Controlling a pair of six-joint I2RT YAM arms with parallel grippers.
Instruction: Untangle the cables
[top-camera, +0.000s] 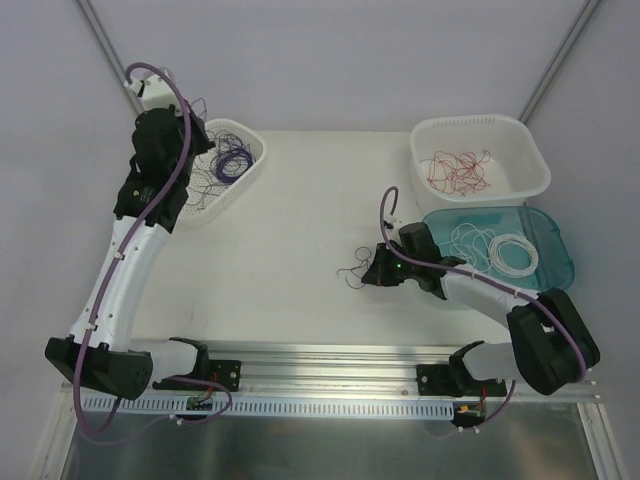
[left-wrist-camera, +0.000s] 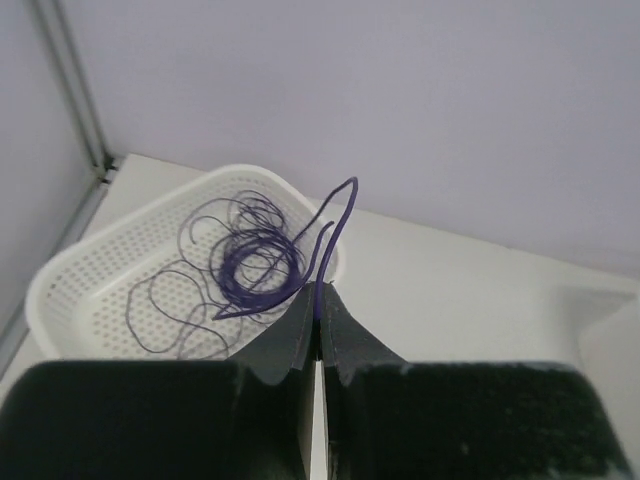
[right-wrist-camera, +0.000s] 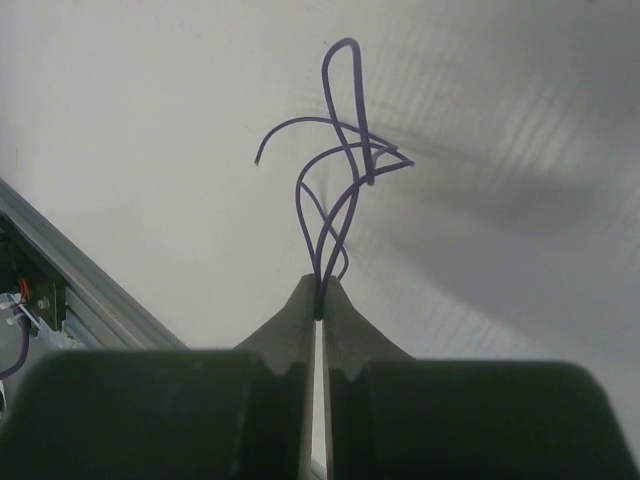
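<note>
Dark purple cables lie coiled in a white perforated basket at the back left; they also show in the left wrist view. My left gripper is shut on a purple cable above the basket's near rim. My right gripper is shut on a small bunch of purple cable over the table's middle. Red cables lie in a white bin. White cables lie on a blue tray.
A metal rail runs along the table's near edge, also seen in the right wrist view. Grey walls close the back and sides. Thick lilac arm cords run along both arms.
</note>
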